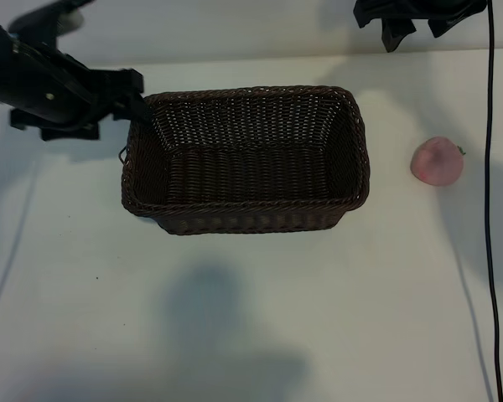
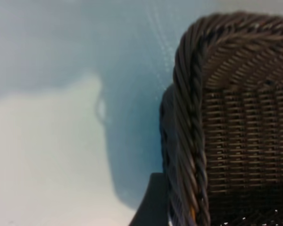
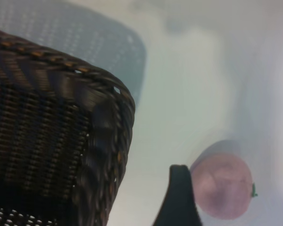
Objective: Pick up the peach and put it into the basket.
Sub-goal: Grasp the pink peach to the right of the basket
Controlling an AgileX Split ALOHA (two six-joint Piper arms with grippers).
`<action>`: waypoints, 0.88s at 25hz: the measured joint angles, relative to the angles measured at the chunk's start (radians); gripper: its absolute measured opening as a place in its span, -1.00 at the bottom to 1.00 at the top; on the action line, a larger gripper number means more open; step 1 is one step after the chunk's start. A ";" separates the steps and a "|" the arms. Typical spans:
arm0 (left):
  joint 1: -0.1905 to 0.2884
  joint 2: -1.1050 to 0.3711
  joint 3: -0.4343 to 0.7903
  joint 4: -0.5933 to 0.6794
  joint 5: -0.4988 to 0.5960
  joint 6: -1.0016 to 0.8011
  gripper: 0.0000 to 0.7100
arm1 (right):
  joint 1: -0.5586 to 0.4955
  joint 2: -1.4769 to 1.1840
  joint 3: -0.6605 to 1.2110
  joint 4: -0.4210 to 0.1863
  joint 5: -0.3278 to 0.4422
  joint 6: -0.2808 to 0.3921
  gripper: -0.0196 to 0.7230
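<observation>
The near part of the white worktop (image 1: 251, 335) is open, crossed only by soft shadows, with a thin black cable (image 1: 490, 209) running down its right side. Beyond that open stretch stands the large rectangular dark brown woven wicker basket (image 1: 245, 219), nothing inside it, its braided rim running all round and a small side loop on its left end. To its right, well apart from the rim and with bare worktop between them, lies the small round pink peach (image 1: 437, 161), its tiny dark stem pointing right, just left of the cable.

My left end effector (image 1: 132, 99) hangs at the basket's far left corner, just over the rim; in my left wrist view the braided corner (image 2: 188, 117) fills the right part of the frame close by, with one dark fingertip (image 2: 153, 202) outside the wall. I cannot tell from these views how far its jaws stand apart, and I see nothing held in it.

My right end effector (image 1: 415, 25) is farthest back, at the top edge above the worktop, behind the peach. It stands open and holds nothing; its wrist view shows one dark fingertip (image 3: 181, 197) beside the peach (image 3: 222, 186), apart from it, and the basket's corner (image 3: 104, 122) off to the other side.
</observation>
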State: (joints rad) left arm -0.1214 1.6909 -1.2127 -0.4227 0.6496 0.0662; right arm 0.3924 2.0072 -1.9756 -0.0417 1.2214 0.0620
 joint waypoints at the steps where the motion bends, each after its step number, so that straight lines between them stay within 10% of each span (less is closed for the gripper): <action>1: 0.000 -0.020 0.000 0.019 0.000 -0.014 0.90 | 0.000 0.000 0.000 0.001 0.000 0.011 0.55; 16: 0.000 -0.076 -0.086 0.060 0.056 -0.051 0.83 | -0.007 -0.004 0.183 0.011 -0.009 0.095 0.55; 22: 0.000 -0.069 -0.086 0.061 0.056 -0.049 0.74 | -0.076 -0.004 0.356 0.026 -0.158 0.107 0.55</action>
State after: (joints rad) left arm -0.1214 1.6216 -1.2985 -0.3622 0.7054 0.0168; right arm 0.3165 2.0034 -1.6199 -0.0160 1.0630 0.1694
